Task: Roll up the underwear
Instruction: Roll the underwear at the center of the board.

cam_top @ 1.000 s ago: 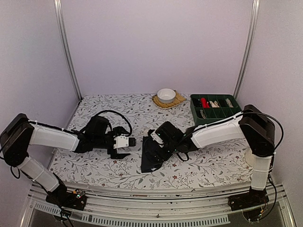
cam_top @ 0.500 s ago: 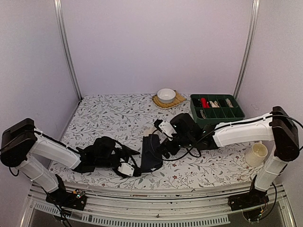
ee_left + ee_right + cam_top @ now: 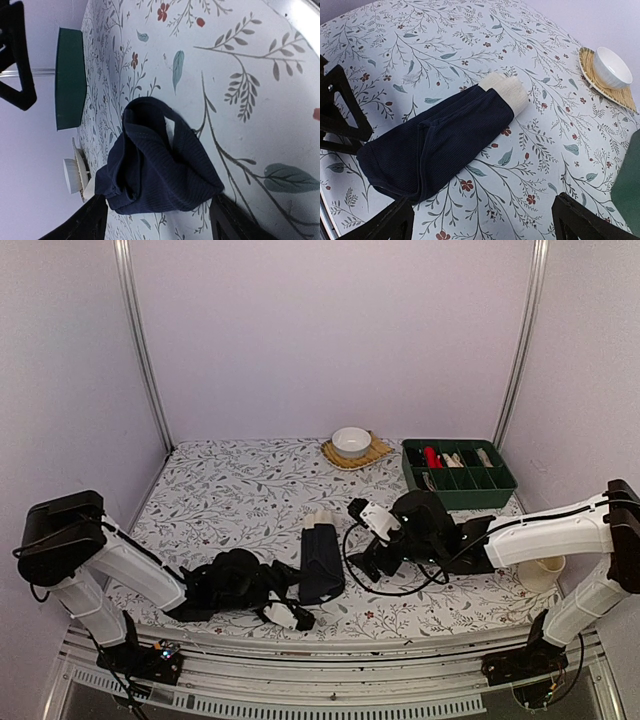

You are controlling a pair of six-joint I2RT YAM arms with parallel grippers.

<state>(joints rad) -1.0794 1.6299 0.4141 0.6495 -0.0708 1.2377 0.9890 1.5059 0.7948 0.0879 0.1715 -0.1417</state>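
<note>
Black ribbed cloth underwear (image 3: pixel 320 562) lies folded. Left gripper (image 3: pixel 159 210) jaws flank its near end, wide. Right gripper (image 3: pixel 482 202) jaws wide, clear.

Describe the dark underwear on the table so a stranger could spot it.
On the flowered table, look near the front edge, about midway along it. The underwear is the long dark folded cloth lying there. It alone has a pale roll showing at its far end.

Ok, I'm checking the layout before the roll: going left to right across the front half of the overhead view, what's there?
left gripper → underwear → right gripper → cream cup
</note>
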